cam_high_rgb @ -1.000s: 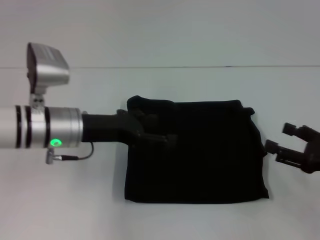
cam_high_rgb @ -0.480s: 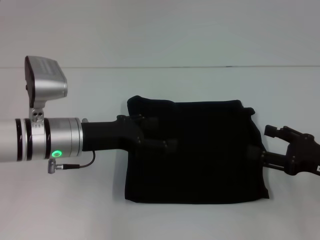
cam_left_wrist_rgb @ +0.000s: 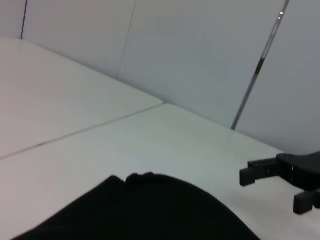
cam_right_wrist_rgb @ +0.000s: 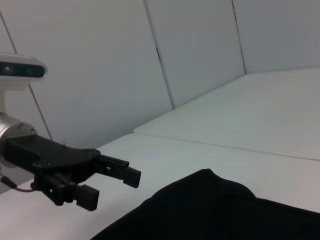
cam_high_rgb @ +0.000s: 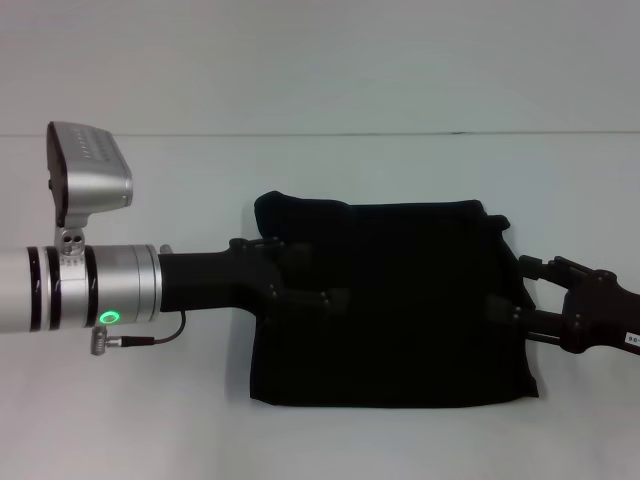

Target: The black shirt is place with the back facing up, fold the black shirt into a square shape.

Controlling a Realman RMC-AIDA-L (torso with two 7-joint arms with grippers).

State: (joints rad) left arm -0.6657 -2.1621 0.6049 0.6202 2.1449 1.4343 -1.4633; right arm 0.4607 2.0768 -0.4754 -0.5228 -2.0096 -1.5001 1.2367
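The black shirt [cam_high_rgb: 410,310] lies folded in a rough rectangle on the white table [cam_high_rgb: 330,165], and no lettering shows. My left gripper [cam_high_rgb: 322,272] reaches in from the left, open, with its fingers over the shirt's left part. From the right, my open right gripper [cam_high_rgb: 512,287] has its fingertips at the shirt's right edge. In the right wrist view the left gripper [cam_right_wrist_rgb: 112,189] stands open just above the shirt [cam_right_wrist_rgb: 215,210]. In the left wrist view the right gripper [cam_left_wrist_rgb: 272,192] is open beside the shirt [cam_left_wrist_rgb: 150,215]. Whether either gripper touches the cloth I cannot tell.
The white table stretches around the shirt on all sides, with a seam line [cam_high_rgb: 300,134] across it behind the shirt. Pale wall panels [cam_right_wrist_rgb: 200,50] stand behind the table.
My right gripper has moved left from beside the shirt to its right edge. The left arm has drawn back slightly to the left, its fingers still over the cloth.
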